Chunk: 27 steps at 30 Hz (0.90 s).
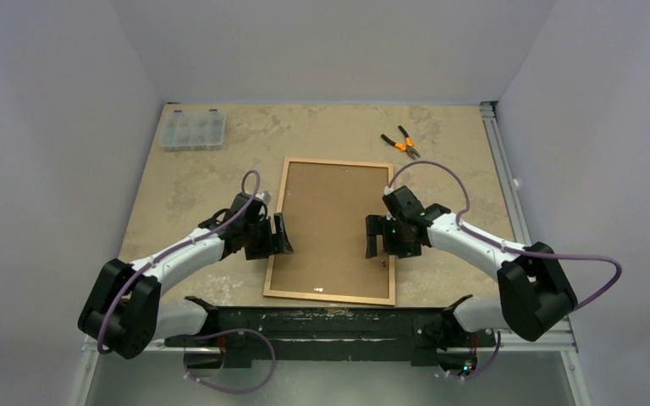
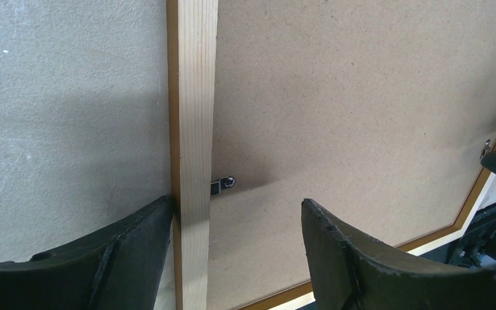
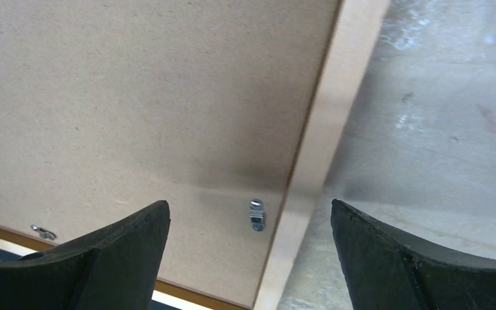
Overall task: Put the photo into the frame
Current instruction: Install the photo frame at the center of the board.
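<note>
While the brown backing panel (image 1: pixel 330 216) hides whatever lies beneath it, the frame (image 1: pixel 338 161) rests back-up mid-table (image 1: pixel 195 190), towards the near edge, its long axis running near-to-far, with the left gripper (image 1: pixel 280 238) and the right gripper (image 1: pixel 377 238) each spread apart astride a long rail.

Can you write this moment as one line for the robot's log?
left hand: open, astride left rail of frame | right hand: open, astride right rail | backing panel: lying in frame | photo: not in view
</note>
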Motion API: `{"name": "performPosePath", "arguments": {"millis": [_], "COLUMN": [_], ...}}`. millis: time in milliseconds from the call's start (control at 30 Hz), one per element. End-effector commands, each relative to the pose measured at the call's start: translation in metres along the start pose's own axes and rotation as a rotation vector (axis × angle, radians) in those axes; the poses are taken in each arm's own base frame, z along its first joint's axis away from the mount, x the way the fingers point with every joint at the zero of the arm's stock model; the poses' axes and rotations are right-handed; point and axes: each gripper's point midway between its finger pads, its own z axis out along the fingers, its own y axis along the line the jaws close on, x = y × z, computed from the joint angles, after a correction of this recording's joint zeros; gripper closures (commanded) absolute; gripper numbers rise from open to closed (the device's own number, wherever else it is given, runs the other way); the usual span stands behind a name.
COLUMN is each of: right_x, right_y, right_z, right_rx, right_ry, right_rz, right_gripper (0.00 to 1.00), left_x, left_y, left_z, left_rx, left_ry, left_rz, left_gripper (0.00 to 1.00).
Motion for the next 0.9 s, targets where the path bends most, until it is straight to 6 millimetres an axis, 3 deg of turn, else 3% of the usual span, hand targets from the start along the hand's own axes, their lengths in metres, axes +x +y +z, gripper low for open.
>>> {"name": "performPosePath", "arguments": {"millis": [0,367,733,867], "right_x": [-0.008,0.01,0.021,0.018], "right_y": [-0.012,-0.017,-0.023,-0.022], "right_z": [-0.017,-0.006,0.003,0.004], "right_rx": [0.08,0.16,0.256,0.26], "right_ry": [-0.05,-0.008,0.02,0.011], "right_rz": [-0.029,-0.068,-0.122,-0.12], "right_gripper": [0.09,0.23,0.48,0.63], "left_x": [-0.001,0.001,0.003,0.004], "left_y": [-0.004,-0.003,-0.003,-0.003], "left_z": [0.002,0.006,0.009,0.009], "left_rx": [0.022,0.023,0.027,0.031], "left_ry": [0.0,0.013,0.023,0.027], "left_rz": [0.008,0.009,0.004,0.007], "left_gripper": [0.3,0.31,0.32,0.32]}}
